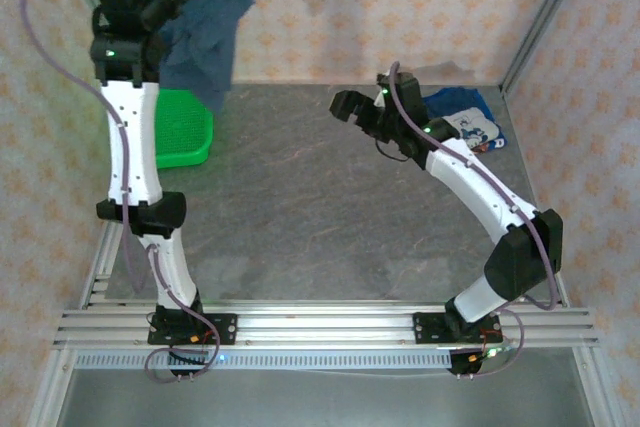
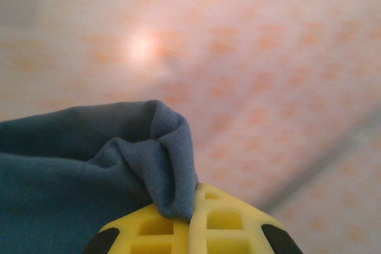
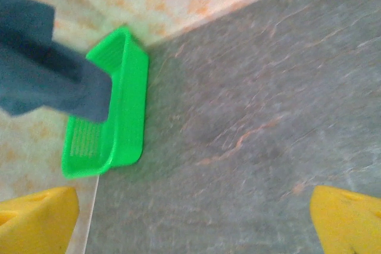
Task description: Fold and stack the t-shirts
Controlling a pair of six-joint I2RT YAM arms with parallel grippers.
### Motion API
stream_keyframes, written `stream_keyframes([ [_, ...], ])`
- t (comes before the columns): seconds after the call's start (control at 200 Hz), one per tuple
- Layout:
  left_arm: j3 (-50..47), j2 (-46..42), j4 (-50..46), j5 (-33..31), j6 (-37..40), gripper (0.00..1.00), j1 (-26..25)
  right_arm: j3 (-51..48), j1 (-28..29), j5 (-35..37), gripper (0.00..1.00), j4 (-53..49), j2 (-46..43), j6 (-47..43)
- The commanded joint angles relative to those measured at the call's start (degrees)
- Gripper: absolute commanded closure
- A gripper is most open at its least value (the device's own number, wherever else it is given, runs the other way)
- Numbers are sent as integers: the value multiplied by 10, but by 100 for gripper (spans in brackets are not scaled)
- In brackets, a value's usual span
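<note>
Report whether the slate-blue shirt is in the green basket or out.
Out: the slate-blue shirt hangs bunched from the left gripper, raised above the green basket.

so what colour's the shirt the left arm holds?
Plain slate-blue t-shirt, best seen in the left wrist view.

Slate-blue t-shirt (image 1: 205, 32): soft knit cloth, matt, fine ribbed weave at the hem. Royal blue t-shirt (image 1: 455, 107): matt cloth, white print lying flat on it. Basket (image 1: 185, 137): green plastic, slightly glossy, mesh-textured floor. Table (image 1: 300, 207): grey stone-look top, matt, rust-coloured veins. Left gripper (image 2: 191, 215): yellow plastic, matt, moulded square recesses. Right arm (image 1: 480, 192): smooth white plastic shell, black joints. Front rail (image 1: 320, 325): bare ribbed aluminium.
</note>
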Motion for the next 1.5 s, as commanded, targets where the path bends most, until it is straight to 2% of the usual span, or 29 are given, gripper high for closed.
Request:
stream_keyframes([
  [0.0,16,24,53,34,-61,100,-61,-19,-28,35,1,33,-42,16],
  [0.17,13,24,34,22,-46,100,-149,-89,-85,64,1,55,-124,24],
  [0.29,-19,22,-69,-20,-13,100,-178,-123,-97,67,1,46,-159,4],
  [0.37,-155,-17,-81,-40,-40,100,-179,-126,-97,62,1,10,-159,-7],
  [0.48,-452,-119,25,-87,-92,100,-179,-153,-97,49,1,-6,-161,-12],
  [0.55,-586,-148,58,-102,-128,100,-169,-168,-97,45,1,-17,-159,-13],
  [0.65,-706,-159,74,-123,-133,100,-156,-179,-95,32,1,-34,-148,-19],
  [0.801,-782,-155,95,-139,-142,100,-119,-187,-89,34,1,-62,-130,-39],
  [0.831,-785,-154,94,-141,-141,89,-112,-186,-88,39,1,-74,-125,-47],
  [0.901,-773,-154,73,-139,-137,49,-101,-177,-88,57,1,-118,-112,-66],
  [0.961,-758,-162,47,-142,-126,25,-100,-172,-88,62,0,-151,-101,-86],
  [0.996,-755,-172,36,-144,-117,4,-100,-172,-88,62,0,-165,-95,-95],
  [1.006,-755,-175,33,-144,-116,1,-101,-173,-87,61,0,-168,-93,-97],
  [1.171,-795,-239,-56,-145,-59,0,-103,-201,-74,9,7,-203,-61,-119],
  [1.296,-879,-291,-97,-105,-26,1,-108,-240,-60,-1,12,-208,-49,-110],
  [1.396,-929,-328,-126,-82,-1,6,-138,-262,-59,11,13,-193,-54,-101],
  [1.496,-971,-339,-109,-57,5,10,-189,-266,-60,16,13,-187,-46,-106],
])
